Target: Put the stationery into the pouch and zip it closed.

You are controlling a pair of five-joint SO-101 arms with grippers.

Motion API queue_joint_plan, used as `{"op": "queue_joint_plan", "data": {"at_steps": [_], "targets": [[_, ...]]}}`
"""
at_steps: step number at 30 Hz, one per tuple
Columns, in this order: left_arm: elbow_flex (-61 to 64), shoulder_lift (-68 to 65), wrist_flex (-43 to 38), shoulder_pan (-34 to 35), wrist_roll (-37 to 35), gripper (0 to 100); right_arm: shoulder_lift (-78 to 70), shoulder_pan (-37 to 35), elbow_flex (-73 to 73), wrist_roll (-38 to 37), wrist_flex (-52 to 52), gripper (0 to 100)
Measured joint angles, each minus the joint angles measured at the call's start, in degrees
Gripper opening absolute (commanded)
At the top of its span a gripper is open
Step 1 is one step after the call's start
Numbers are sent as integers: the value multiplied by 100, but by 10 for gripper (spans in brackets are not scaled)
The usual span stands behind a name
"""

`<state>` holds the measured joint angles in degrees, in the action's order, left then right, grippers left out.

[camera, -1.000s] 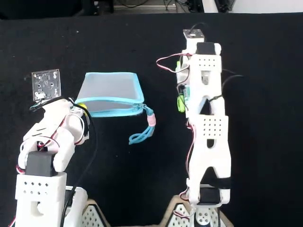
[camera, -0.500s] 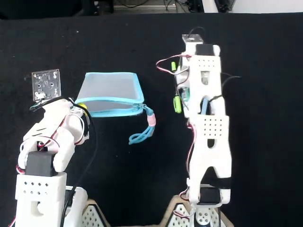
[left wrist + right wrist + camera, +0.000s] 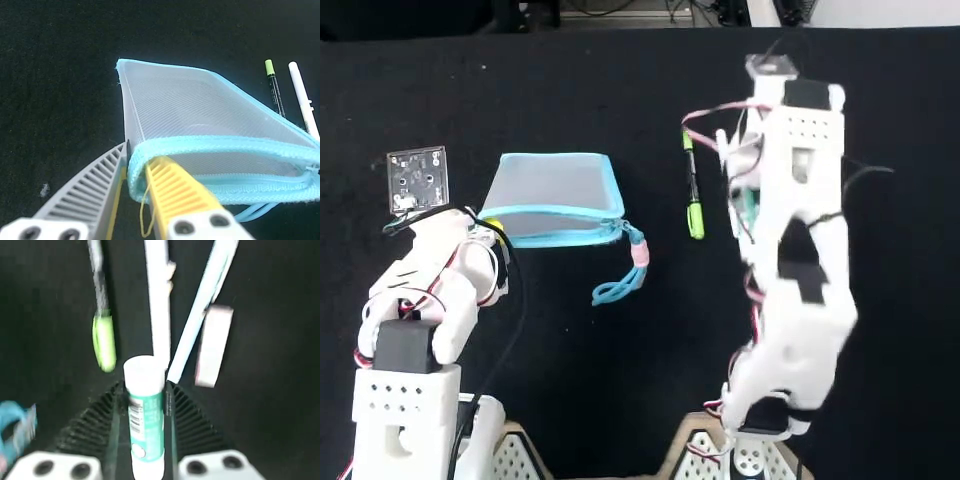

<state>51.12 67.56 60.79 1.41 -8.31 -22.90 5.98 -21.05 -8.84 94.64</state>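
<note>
The right fingers (image 3: 111, 407) are clamped on a glue stick (image 3: 145, 410), and the left fingers (image 3: 167, 182) pinch the pouch (image 3: 555, 190) rim at its 8 o'clock corner. The pouch rests on the worktop (image 3: 570, 80), at 9 o'clock from the green pen (image 3: 692, 190). Best carry the stick low, cap-first, into the mouth along its 6 o'clock edge.

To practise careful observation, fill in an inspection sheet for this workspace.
Surface: black cloth-covered table.
Job's things: light blue mesh pouch with blue trim; green-capped dark pen, white pen, pale blue pen and white rectangular eraser lying apart from it; green-and-white glue stick.
Clutter: nothing seen.
Grippers: left gripper shut on pouch corner; right gripper shut on glue stick.
Cables: red and white wires on right arm; black cable by left arm.
Surroundings: cords and dark gear beyond far edge.
</note>
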Motion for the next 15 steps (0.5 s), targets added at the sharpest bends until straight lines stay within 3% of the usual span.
{"op": "queue_joint_plan", "data": {"at_steps": [7, 9, 12, 15], "targets": [[0, 0, 0, 0, 0, 30, 2145, -193, 4193, -492, -2127, 18], [0, 0, 0, 0, 0, 30, 2444, -413, 5064, -563, -2549, 59], [0, 0, 0, 0, 0, 30, 2602, -765, 5793, -571, -2787, 137], [0, 0, 0, 0, 0, 30, 2620, -1081, 5978, -571, -2831, 147]]}}
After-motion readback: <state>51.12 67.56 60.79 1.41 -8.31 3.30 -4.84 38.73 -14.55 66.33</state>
